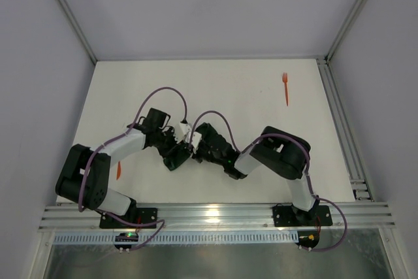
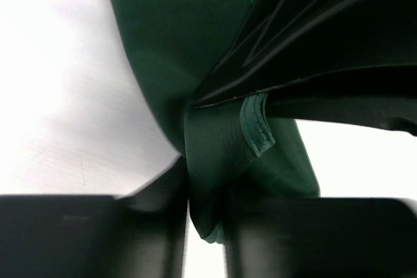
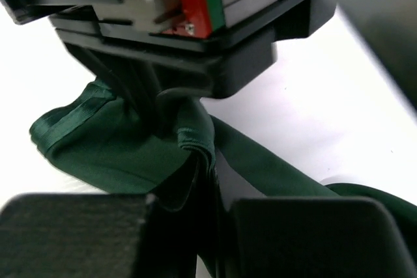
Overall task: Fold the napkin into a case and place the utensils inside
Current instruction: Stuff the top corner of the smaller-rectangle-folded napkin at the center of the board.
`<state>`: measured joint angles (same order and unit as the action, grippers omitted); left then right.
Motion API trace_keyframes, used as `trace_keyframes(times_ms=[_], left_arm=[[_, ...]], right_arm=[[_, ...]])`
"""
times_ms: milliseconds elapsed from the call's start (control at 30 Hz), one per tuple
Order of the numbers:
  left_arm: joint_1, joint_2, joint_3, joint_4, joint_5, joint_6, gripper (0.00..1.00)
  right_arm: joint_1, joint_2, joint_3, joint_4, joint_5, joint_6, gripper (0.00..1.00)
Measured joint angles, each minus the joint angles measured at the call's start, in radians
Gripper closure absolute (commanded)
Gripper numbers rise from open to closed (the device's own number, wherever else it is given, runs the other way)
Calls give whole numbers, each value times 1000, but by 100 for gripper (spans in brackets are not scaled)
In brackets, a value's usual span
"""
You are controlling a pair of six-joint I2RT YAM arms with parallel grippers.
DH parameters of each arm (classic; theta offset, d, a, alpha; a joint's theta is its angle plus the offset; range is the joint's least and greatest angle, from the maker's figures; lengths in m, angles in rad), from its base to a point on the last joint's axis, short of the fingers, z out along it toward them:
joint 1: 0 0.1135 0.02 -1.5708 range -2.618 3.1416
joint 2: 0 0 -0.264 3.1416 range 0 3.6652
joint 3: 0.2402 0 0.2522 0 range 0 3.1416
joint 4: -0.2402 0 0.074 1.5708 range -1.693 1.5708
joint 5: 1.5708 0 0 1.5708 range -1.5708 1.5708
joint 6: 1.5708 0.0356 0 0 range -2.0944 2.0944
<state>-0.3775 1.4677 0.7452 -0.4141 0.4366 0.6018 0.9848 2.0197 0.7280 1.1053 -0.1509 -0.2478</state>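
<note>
Bunched dark green napkin (image 3: 111, 148) at the middle of a white table (image 1: 228, 89), beneath two meeting arms. Nearly closed left gripper (image 2: 205, 226) pinching a hemmed fold of the cloth, and right gripper (image 3: 210, 193) clamped on a fold close by (fingers all but touching). Orange fork (image 1: 285, 88) well apart at the back right. Near the left arm, a second orange utensil (image 1: 118, 171), partly hidden.

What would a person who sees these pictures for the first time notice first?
The left arm and the right arm meet at the middle of the table, where their jaws each pinch a fold of the dark green napkin. An orange fork lies alone at the far right; a second orange utensil lies beside the left arm.
</note>
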Motion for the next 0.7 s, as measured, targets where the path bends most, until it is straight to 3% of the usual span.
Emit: trace_keyframes(times_ms=[167, 367, 700], left_arm=[[6, -14, 3, -76, 46, 53, 58], [71, -26, 92, -280, 153, 171, 45], [104, -17, 274, -599, 351, 436, 35]], right_arm=[[0, 7, 0, 32, 0, -12, 96], [4, 7, 3, 88, -8, -28, 96], [4, 11, -5, 60, -8, -48, 96]])
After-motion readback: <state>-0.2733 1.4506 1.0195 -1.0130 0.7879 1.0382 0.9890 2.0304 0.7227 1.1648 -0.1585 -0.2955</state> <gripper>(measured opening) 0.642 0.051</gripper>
